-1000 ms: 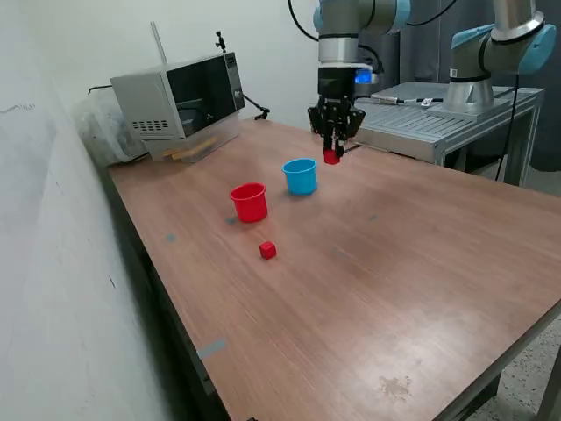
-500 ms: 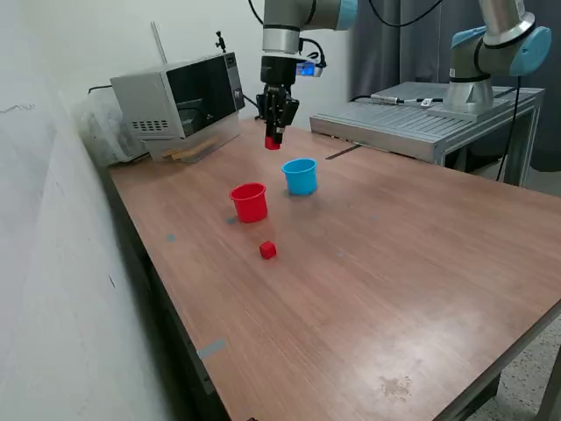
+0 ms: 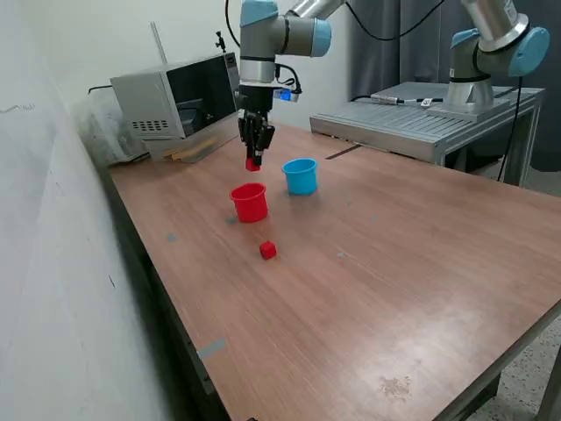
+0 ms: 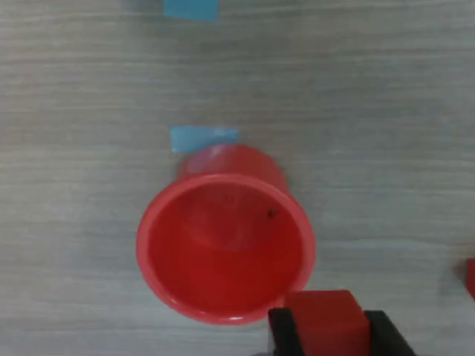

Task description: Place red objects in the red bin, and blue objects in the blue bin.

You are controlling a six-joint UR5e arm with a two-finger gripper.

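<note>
Wooden table (image 3: 394, 289), brown, with blue tape marks (image 4: 202, 138). Microwave (image 3: 180, 103), grey, at far corner. Metal bench (image 3: 421, 118) beyond, carrying second robot arm (image 3: 491, 48). White wall (image 3: 53, 263) alongside.

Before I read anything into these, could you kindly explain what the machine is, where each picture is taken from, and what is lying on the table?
This is one robot arm with a two-finger gripper. One picture comes from a camera off the arm, the other from a camera on its wrist, looking down. The gripper is shut on a small solid red cube, above a small round red plastic cup that looks empty. On the brown wooden table also stand a light blue plastic cup and a second red cube. A grey microwave-like box sits at the back.
</note>
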